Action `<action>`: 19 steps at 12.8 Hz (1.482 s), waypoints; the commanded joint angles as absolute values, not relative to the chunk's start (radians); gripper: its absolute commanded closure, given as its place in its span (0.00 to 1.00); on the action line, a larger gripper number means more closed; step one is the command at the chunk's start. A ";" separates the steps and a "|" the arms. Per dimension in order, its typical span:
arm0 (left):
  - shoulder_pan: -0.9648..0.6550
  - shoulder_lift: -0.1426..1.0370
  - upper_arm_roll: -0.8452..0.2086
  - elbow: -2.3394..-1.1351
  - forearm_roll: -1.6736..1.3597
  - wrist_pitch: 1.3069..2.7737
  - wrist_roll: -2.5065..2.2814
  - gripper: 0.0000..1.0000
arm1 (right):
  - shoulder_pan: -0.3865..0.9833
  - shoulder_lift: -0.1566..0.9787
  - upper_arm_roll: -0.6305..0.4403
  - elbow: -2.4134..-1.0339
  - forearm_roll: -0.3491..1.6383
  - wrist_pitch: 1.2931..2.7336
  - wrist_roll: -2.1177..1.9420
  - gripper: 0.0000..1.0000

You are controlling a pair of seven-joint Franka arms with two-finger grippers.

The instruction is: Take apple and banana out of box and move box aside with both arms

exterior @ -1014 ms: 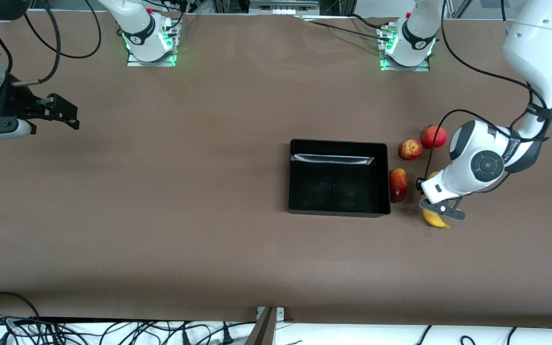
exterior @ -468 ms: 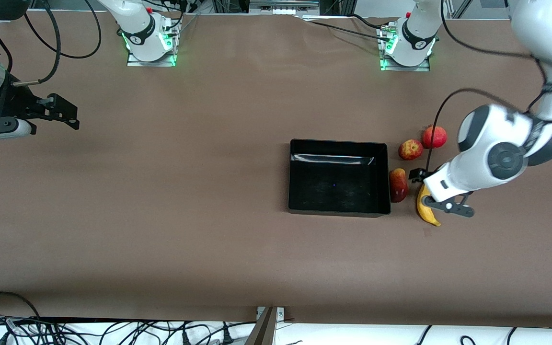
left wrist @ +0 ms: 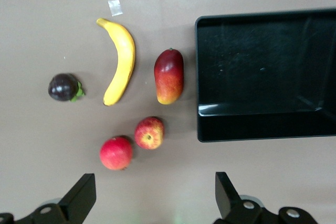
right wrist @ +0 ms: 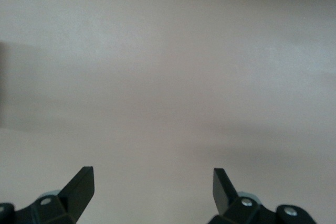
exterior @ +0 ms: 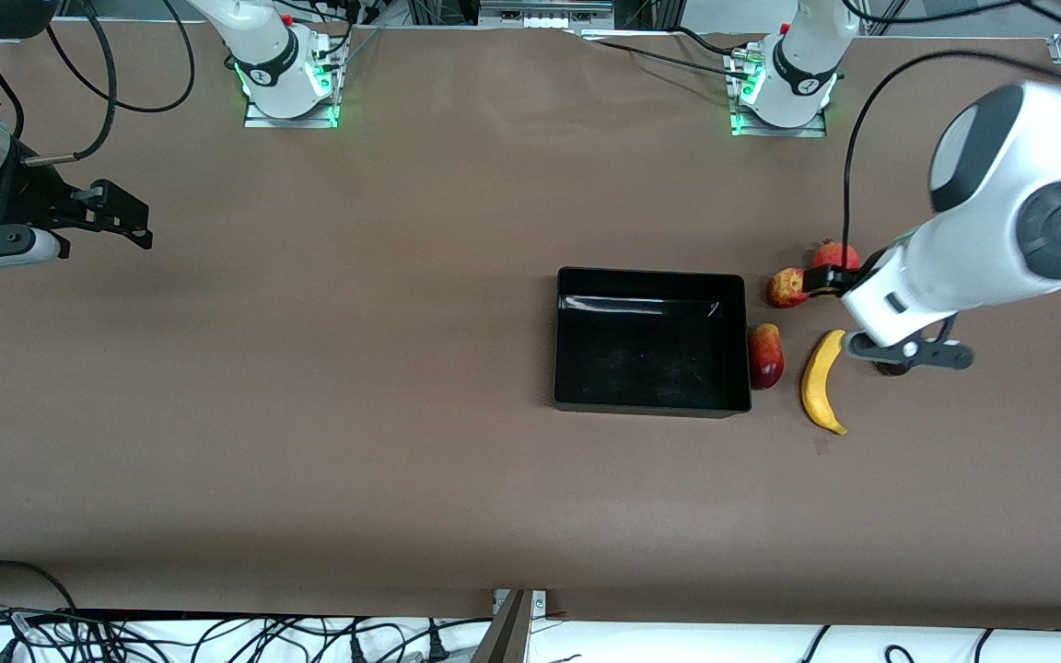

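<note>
The black box [exterior: 650, 398] lies mid-table and is empty; it also shows in the left wrist view [left wrist: 265, 129]. Beside it, toward the left arm's end, lie a red-yellow mango [exterior: 765, 354], a yellow banana [exterior: 821, 382], an apple [exterior: 784, 287] and a round red fruit [exterior: 834, 251]. The left wrist view shows the banana [left wrist: 119, 61], the mango [left wrist: 169, 76], the apple [left wrist: 149, 132] and the red fruit [left wrist: 116, 152]. My left gripper [exterior: 871, 318] [left wrist: 152, 203] hangs open and empty high over these fruits. My right gripper [exterior: 130, 221] [right wrist: 152, 190] waits open and empty over bare table at the right arm's end.
A dark purple fruit [left wrist: 64, 87] lies beside the banana toward the left arm's end, partly hidden under the left hand in the front view [exterior: 890, 368]. A small paper scrap [left wrist: 114, 6] lies by the banana's tip. Both arm bases [exterior: 291, 87] stand along the table's edge.
My left gripper has risen off the banana and drawn toward the left arm's end. The banana stays on the table, shifted slightly toward the box. The right arm has not moved.
</note>
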State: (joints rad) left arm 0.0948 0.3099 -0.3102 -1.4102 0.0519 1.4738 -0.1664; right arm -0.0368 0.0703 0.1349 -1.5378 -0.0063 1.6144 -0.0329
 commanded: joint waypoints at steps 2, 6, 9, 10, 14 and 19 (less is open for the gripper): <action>-0.020 0.059 -0.101 -1.682 -0.021 1.714 -0.143 0.00 | -0.038 0.064 0.138 -1.531 -0.005 1.605 -0.029 0.00; -0.011 -0.031 -0.063 -1.790 -0.009 1.748 -0.132 0.00 | -0.038 0.064 0.138 -1.531 -0.005 1.605 -0.029 0.00; 0.005 0.003 -0.069 -1.726 -0.008 1.706 -0.123 0.00 | -0.038 0.064 0.138 -1.531 -0.005 1.605 -0.029 0.00; 0.006 0.003 -0.072 -1.727 -0.008 1.698 -0.121 0.00 | -0.038 0.064 0.138 -1.531 -0.005 1.605 -0.029 0.00; 0.006 0.014 -0.074 -1.727 -0.018 1.683 -0.124 0.00 | -0.038 0.064 0.138 -1.531 -0.005 1.605 -0.029 0.00; 0.006 0.017 -0.074 -1.723 -0.018 1.683 -0.124 0.00 | -0.038 0.064 0.138 -1.531 -0.005 1.605 -0.029 0.00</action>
State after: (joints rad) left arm 0.0013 0.0069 -0.0706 -1.7485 -0.0001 1.7053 -0.1455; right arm -0.0368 0.0703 0.1349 -1.5376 -0.0063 1.6143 -0.0329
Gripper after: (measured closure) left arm 0.000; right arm 0.000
